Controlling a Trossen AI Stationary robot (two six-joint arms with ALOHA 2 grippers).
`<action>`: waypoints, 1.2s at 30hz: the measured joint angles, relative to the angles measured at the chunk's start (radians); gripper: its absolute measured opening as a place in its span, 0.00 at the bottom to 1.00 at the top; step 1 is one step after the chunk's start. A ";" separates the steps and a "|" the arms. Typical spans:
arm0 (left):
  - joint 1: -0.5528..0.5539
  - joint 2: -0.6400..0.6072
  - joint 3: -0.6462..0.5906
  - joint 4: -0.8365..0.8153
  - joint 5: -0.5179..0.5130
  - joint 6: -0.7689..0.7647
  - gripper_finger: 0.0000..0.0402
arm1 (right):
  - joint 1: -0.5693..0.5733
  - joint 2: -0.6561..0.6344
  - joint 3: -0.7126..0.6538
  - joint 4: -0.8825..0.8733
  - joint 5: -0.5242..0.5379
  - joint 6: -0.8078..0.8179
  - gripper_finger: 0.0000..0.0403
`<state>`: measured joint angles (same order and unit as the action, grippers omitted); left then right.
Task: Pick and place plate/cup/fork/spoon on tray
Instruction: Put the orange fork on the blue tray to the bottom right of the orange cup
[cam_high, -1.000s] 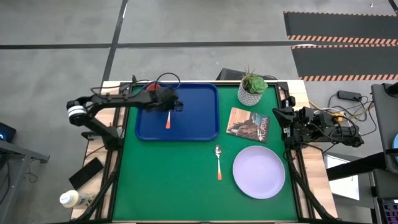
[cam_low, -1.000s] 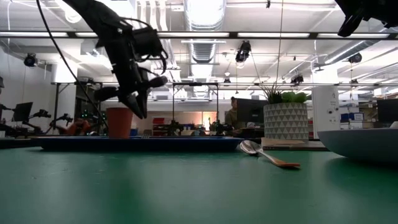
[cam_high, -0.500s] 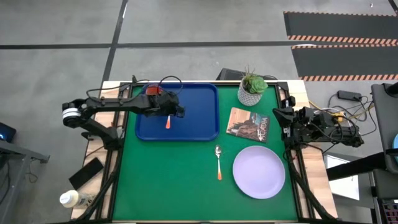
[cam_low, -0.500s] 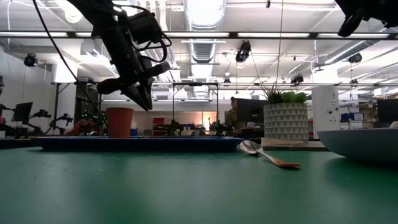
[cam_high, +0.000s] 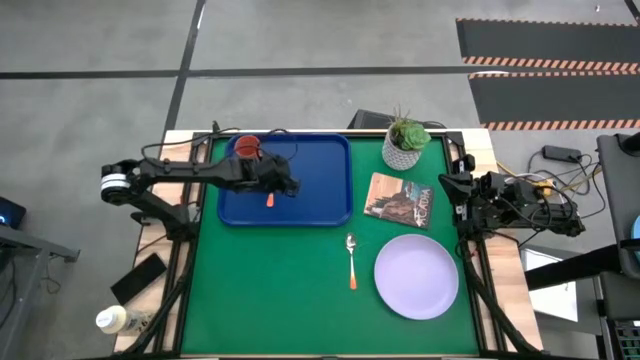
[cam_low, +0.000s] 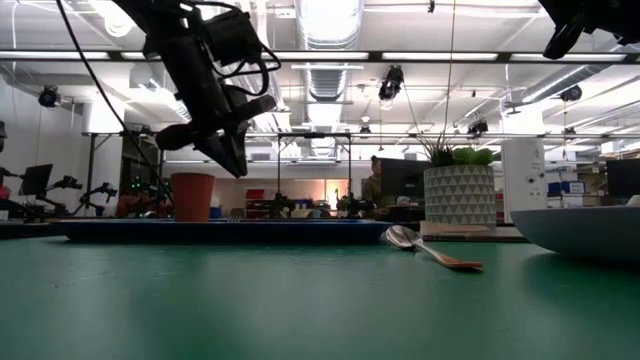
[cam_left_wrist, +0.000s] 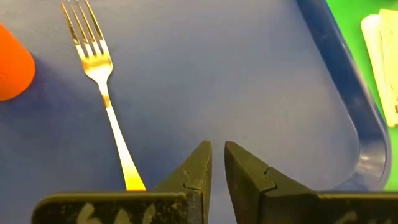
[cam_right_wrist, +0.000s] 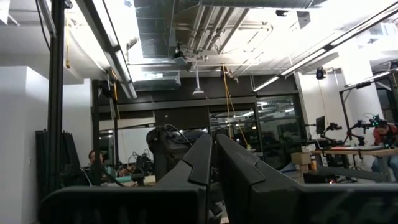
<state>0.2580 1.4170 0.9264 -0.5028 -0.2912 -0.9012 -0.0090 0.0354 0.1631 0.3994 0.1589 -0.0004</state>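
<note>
Hovering above the smooth dark blue tray (cam_high: 330, 190), the left gripper (cam_high: 287, 186) holds its two dark fingers nearly pressed together on nothing, while one fork (cam_left_wrist: 102, 78) with silver tines and one orange-red cylindrical cup (cam_high: 247, 149) sit inside the tray's raised rim. One spoon (cam_high: 351, 259) with a rounded silver bowl and orange handle lies on the green mat (cam_high: 270, 290) just beside one round pale lavender plate (cam_high: 417, 277), both off the tray. Near them lie one booklet (cam_high: 400, 200) with lettering on its cover and one white patterned plant pot (cam_high: 402, 148); the right gripper (cam_high: 446, 187) waits at the table's right edge, its fingers almost together and empty.
</note>
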 joint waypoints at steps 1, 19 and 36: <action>-0.008 0.000 -0.001 -0.002 -0.003 0.000 0.07 | 0.000 0.000 0.000 0.000 0.000 0.000 0.04; -0.036 0.004 -0.153 0.042 -0.137 0.033 0.07 | 0.000 0.000 0.000 0.000 0.000 0.000 0.04; -0.040 0.004 -0.286 0.085 -0.010 0.151 0.00 | 0.000 0.000 0.000 0.000 0.000 0.000 0.04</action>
<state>0.2184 1.4208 0.6406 -0.4175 -0.3014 -0.7506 -0.0090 0.0353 0.1631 0.3995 0.1589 -0.0002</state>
